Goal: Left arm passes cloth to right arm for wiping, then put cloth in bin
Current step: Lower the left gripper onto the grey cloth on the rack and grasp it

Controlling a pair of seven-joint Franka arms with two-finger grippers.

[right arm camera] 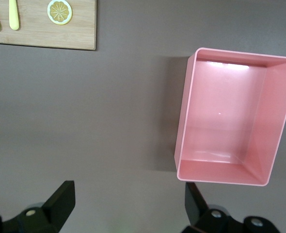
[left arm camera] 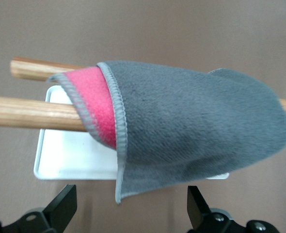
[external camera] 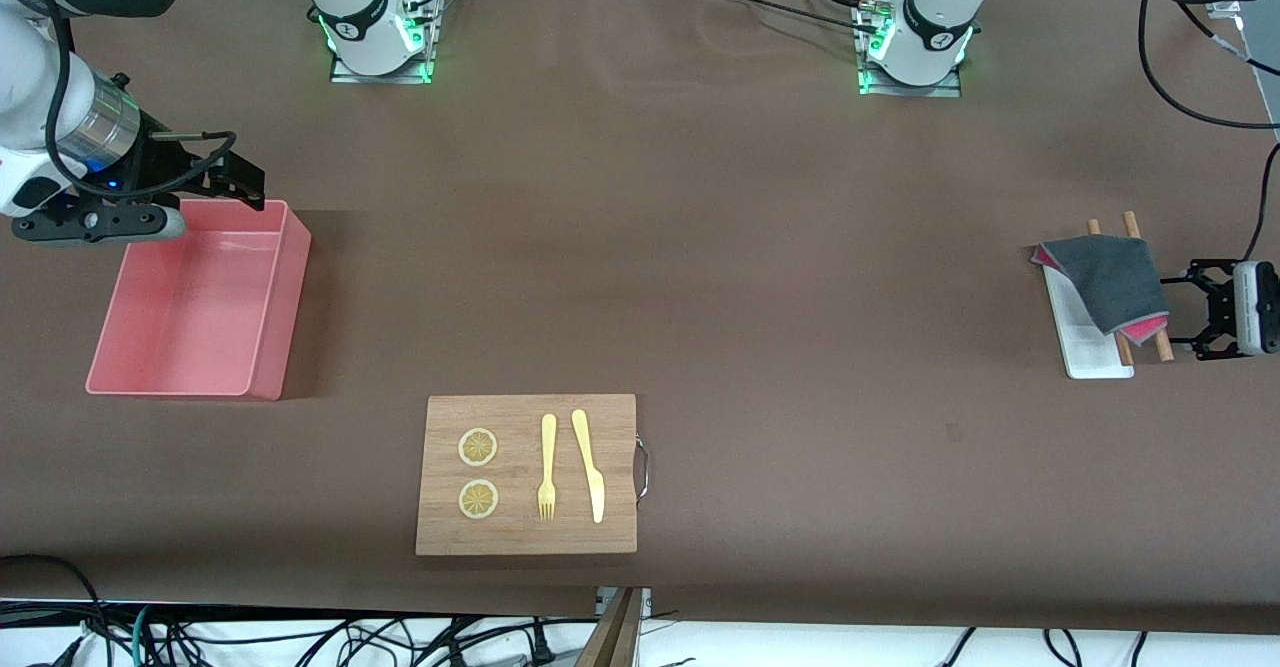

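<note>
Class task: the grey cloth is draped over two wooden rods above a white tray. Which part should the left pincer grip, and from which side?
Grip the cloth by its overhanging edge nearest the open left pincer, approaching level from there; that flap hangs clear of the rods and tray.

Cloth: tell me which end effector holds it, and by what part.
Neither. The cloth drapes over two wooden rods; the left end effector is open beside it.

Cloth [external camera: 1110, 279]: dark grey, pink-red reverse showing at one folded-back edge; draped over two wooden rods above a small white tray, toward the left arm's end of the table. Bin [external camera: 272, 317]: pink rectangular tub, upright, empty, toward the right arm's end.
</note>
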